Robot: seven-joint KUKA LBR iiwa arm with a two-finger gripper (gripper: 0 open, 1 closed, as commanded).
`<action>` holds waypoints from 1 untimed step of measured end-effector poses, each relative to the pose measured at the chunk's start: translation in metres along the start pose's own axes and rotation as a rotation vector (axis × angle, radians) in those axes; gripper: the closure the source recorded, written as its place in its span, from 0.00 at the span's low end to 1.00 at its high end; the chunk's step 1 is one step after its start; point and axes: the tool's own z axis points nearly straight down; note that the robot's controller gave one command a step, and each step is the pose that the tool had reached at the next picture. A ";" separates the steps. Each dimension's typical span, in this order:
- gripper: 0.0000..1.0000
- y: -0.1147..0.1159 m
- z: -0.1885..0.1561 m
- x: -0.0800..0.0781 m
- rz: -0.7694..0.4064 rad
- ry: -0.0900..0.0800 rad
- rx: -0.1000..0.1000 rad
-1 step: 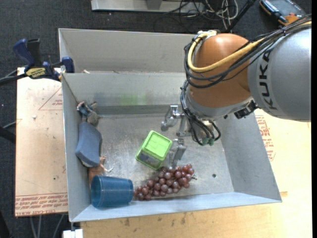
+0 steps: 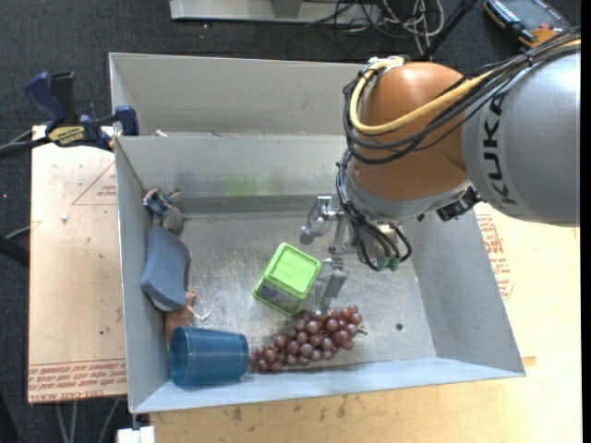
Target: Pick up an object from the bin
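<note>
The gripper hangs low over the middle of the grey bin, under the arm's orange cover. Its two fingers stand wide apart, and I see nothing between them. The lower finger is just beside the right edge of a small green square box, which lies tilted on the floor near the middle; I cannot tell if they touch. Just below the box lies a bunch of dark red grapes. A blue cup lies on its side in the front left corner, and a grey-blue soft thing lies along the left wall.
</note>
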 end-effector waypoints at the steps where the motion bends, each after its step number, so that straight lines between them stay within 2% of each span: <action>1: 0.00 -0.028 0.043 0.009 -0.041 -0.008 -0.001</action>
